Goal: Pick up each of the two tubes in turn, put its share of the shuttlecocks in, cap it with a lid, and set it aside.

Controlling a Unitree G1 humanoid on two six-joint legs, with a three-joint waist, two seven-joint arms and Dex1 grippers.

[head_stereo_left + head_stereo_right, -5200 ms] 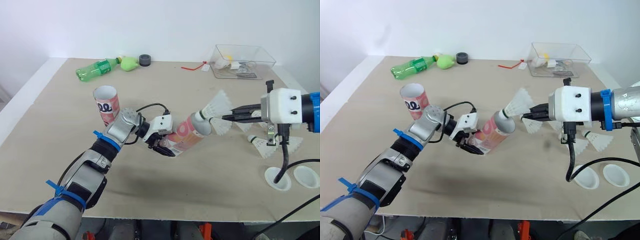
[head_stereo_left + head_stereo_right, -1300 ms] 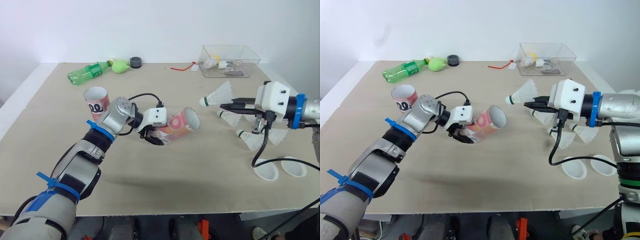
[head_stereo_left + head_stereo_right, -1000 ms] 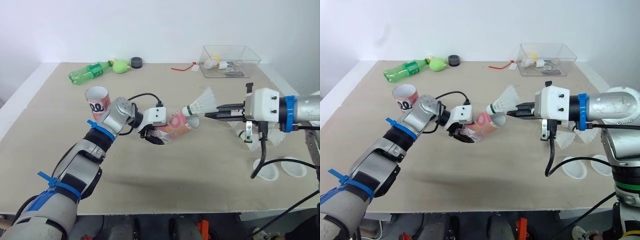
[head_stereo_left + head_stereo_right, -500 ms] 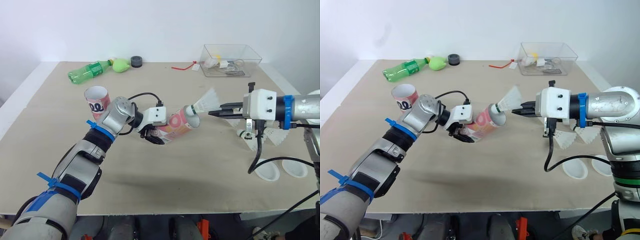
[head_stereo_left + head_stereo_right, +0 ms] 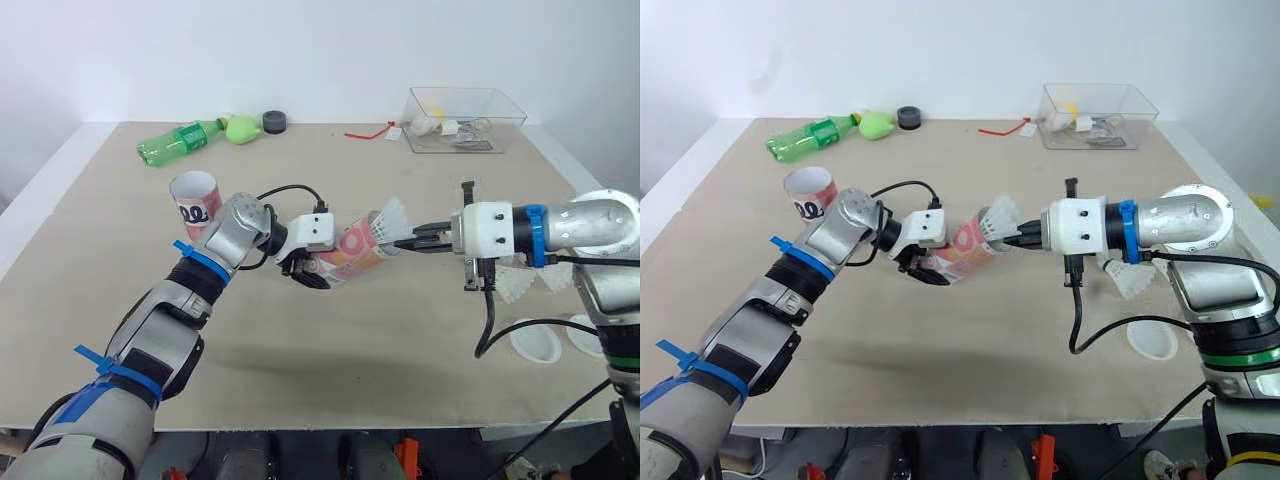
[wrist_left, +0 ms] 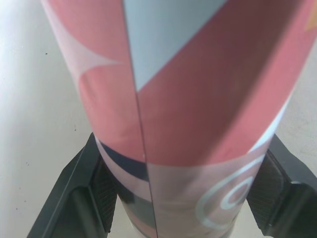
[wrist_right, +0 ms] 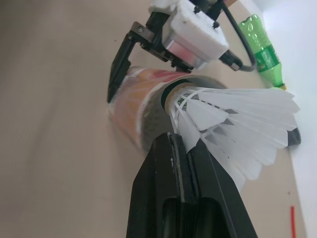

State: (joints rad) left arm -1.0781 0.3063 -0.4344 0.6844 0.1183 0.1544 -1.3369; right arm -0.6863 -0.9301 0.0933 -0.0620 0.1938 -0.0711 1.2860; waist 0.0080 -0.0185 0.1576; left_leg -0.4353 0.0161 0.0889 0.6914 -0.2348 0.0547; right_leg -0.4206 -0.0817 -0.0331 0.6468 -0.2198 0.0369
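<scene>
Head stereo pair: high up, facing forward and down, far enough to take in the whole counter (image 5: 300,350) up to the back wall (image 5: 300,50); both eyes share one scene, slightly offset sideways. Left wrist view: right behind the left pincer (image 6: 183,168), very close on the pink tube (image 6: 198,89), counter past it. Right wrist view: looks along the right pincer (image 7: 181,144) at the same tube's mouth, shuttlecock (image 7: 237,119), left pincer; green bottle (image 7: 260,42) shared with head views.
</scene>
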